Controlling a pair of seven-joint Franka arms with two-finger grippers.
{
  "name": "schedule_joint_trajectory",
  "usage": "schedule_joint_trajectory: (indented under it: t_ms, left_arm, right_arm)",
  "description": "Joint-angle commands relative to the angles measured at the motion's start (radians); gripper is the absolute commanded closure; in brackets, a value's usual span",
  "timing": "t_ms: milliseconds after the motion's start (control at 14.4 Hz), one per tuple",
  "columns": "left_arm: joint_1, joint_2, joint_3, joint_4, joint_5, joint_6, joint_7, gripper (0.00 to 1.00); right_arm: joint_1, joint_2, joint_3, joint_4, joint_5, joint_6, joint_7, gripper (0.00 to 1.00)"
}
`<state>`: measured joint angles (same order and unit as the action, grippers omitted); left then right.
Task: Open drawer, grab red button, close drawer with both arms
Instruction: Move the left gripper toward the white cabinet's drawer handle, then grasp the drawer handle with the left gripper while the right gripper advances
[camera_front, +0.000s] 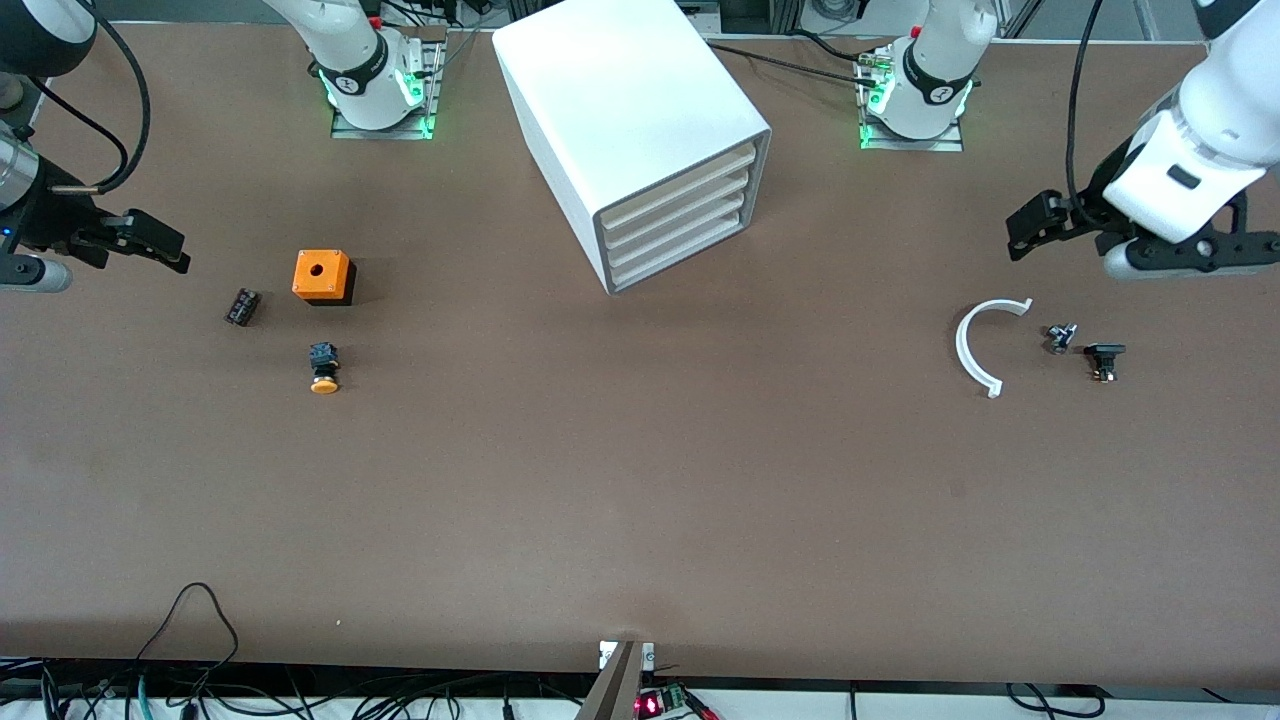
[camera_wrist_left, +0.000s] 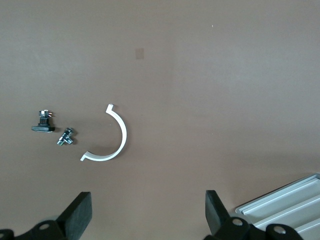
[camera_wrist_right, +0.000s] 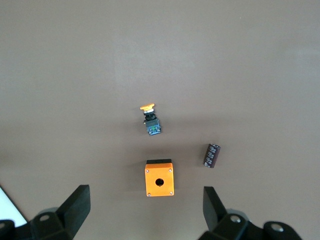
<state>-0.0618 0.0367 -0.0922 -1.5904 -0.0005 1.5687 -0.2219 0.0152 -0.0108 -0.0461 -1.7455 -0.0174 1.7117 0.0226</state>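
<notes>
The white cabinet (camera_front: 640, 120) stands between the two arm bases. Its four drawers (camera_front: 680, 215) are all shut, and a corner of them shows in the left wrist view (camera_wrist_left: 287, 202). The red-capped button is hidden. My left gripper (camera_front: 1035, 228) hangs open and empty over the table at the left arm's end (camera_wrist_left: 147, 216). My right gripper (camera_front: 150, 245) hangs open and empty over the right arm's end (camera_wrist_right: 145, 210), beside the orange box.
An orange box with a hole (camera_front: 322, 276) (camera_wrist_right: 159, 178), an orange-yellow capped button (camera_front: 323, 368) (camera_wrist_right: 150, 120) and a dark cylinder (camera_front: 241, 306) (camera_wrist_right: 212, 155) lie toward the right arm's end. A white arc (camera_front: 985, 345) (camera_wrist_left: 110, 142) and two small metal parts (camera_front: 1061, 337) (camera_front: 1104, 358) lie toward the left arm's end.
</notes>
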Motion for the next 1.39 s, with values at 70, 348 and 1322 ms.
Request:
schedule_joint_trajectory:
  t_ms: [70, 348, 1322]
  left_arm:
    - [-0.019, 0.032, -0.029, 0.02, 0.01, -0.01, 0.009, 0.0]
    - [-0.023, 0.106, -0.076, -0.005, 0.01, -0.004, 0.013, 0.0]
    - [-0.032, 0.279, -0.127, -0.35, -0.565, 0.281, 0.287, 0.0]
  right_arm:
    - [-0.006, 0.003, 0.011, 0.011, 0.016, -0.014, -0.016, 0.0]
    - [0.026, 0.002, 0.017, 0.012, 0.03, -0.014, -0.016, 0.0]
    - [0.172, 0.009, 0.022, 0.014, 0.079, -0.006, -0.118, 0.0]
